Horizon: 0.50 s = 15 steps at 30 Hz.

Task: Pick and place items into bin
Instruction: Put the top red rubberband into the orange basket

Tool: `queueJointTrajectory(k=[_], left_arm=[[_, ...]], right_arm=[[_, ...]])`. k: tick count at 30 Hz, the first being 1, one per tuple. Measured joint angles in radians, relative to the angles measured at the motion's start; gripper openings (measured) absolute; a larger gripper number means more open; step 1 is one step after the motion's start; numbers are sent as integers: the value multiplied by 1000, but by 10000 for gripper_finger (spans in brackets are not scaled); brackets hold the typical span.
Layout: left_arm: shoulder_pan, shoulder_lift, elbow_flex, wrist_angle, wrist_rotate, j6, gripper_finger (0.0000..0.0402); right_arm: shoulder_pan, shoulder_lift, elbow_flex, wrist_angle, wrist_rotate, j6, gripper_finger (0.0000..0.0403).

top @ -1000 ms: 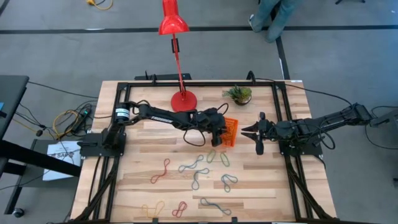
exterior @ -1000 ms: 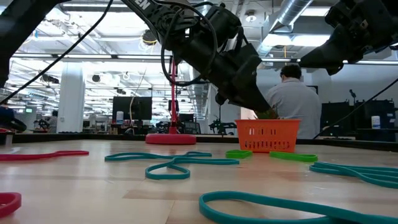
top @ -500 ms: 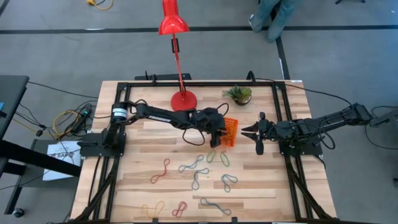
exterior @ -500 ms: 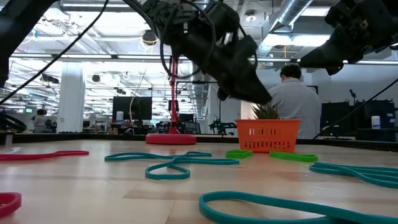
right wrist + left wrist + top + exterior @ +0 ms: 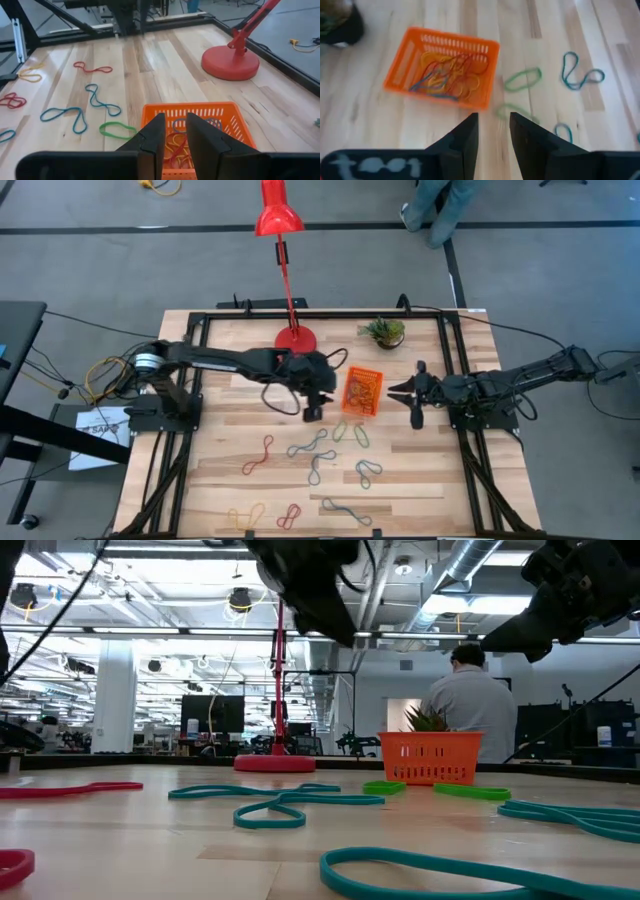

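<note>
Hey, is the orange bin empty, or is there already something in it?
Not empty. The left wrist view shows a tangle of red, yellow and orange bands inside the bin.

You see the right gripper's [image 5: 174,131] slightly parted fingers beside the orange bin [image 5: 199,116] holding bands [image 5: 176,143]; more bands [image 5: 75,116] lie mid-table.

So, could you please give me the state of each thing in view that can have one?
Orange bin: upright on the table, several coloured bands already inside.
Left tool: raised beside the bin, narrow gap between its fingers, empty.
Right tool: waiting on the bin's other side, narrow gap, empty.
Green bands: flat on the table next to the bin.
Teal bands: loose on the table.
Red lamp: standing upright.
</note>
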Motion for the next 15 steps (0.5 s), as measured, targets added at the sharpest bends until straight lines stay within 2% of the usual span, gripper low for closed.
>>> queueJointTrajectory(k=[5,9,12,15], left_arm=[[-78,-126,-59,-133,-187,-101,103],[-167,-218,-164,-147,-346,-235,103],[-238,-270,-259,-143,-414,-393,103],[-304,-298,-346,-139,-437,-612,103]], right_arm=[[0,53,-1,1,0,0,70],[0,111,-1,3,0,0,70],[0,152,-1,11,0,0,70],[0,188,-1,51,0,-1,70]])
